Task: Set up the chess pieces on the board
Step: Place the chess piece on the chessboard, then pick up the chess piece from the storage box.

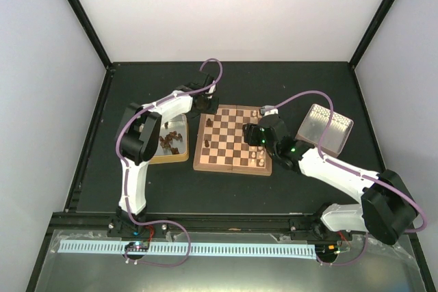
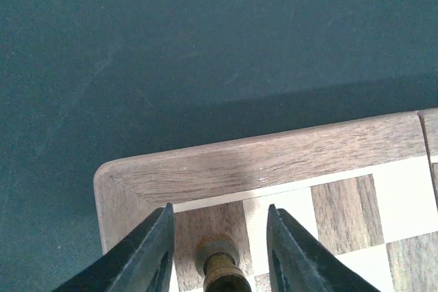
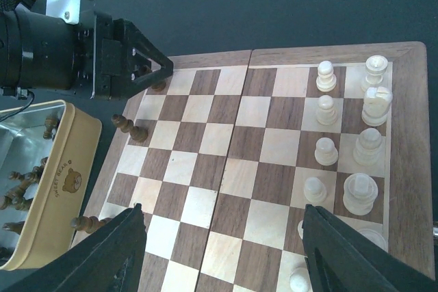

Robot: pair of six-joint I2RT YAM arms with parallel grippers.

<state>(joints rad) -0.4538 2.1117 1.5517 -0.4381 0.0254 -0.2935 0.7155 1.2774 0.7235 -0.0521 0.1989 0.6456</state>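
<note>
The board [image 1: 229,147] lies mid-table, and its corner border [image 2: 260,158] fills the left wrist view. My left gripper [image 2: 220,207] is open at the far left corner. A dark brown chess piece [image 2: 220,268] stands on the corner square between its fingers [image 2: 152,254], with a gap on each side. My right gripper [image 3: 222,210] hangs open over the board's middle with nothing between its fingers. Several cream pieces [image 3: 326,76] stand along the right side. Dark pieces [image 3: 130,128] stand on the left edge squares, and one [image 3: 89,222] stands near the rim.
A yellowish tin [image 3: 65,176] with several dark pieces sits left of the board, also seen from above [image 1: 179,157]. A silvery perforated tray [image 1: 326,128] stands right of the board. The left gripper body [image 3: 130,59] hangs over the board's far left corner.
</note>
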